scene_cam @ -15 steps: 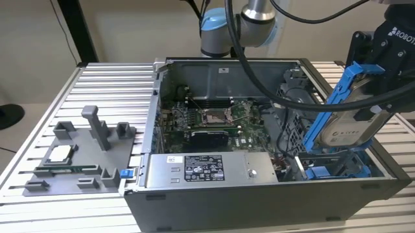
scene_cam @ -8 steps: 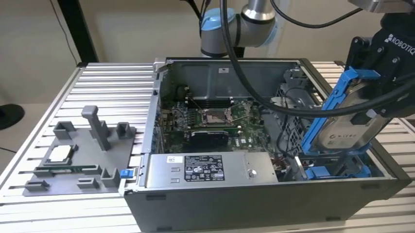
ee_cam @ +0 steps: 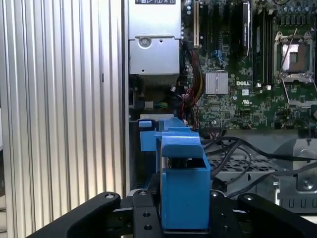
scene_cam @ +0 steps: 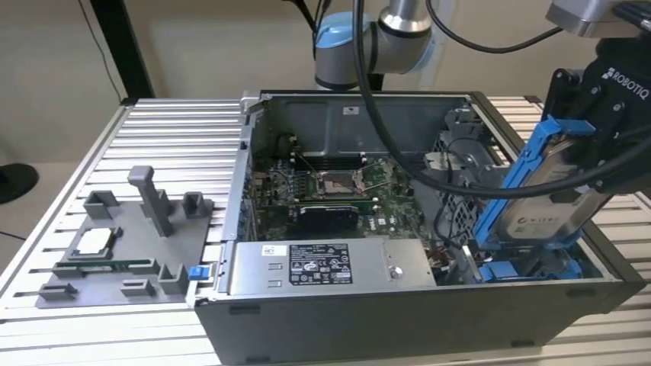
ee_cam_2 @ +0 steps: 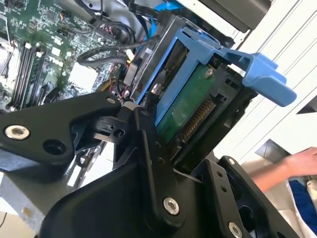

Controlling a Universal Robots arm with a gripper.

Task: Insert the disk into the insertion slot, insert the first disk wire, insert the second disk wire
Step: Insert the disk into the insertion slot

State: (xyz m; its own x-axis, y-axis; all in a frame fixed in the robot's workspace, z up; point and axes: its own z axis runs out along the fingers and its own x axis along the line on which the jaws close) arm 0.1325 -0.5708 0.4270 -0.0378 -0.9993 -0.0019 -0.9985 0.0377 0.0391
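The gripper [scene_cam: 588,152] is in the upper right of the exterior view. It is closed on the disk [scene_cam: 544,217] and holds it by the upper end. The disk stands tilted: its lower end is still above the slot [scene_cam: 524,271], at the exterior view's right side of the case [scene_cam: 407,320], and its upper end rises above the case wall. In the first wrist view the fingers [ee_cam: 223,215] press the blue carrier [ee_cam: 183,191] from both sides. In the second wrist view a hand [ee_cam_2: 297,163] lies beside the case.
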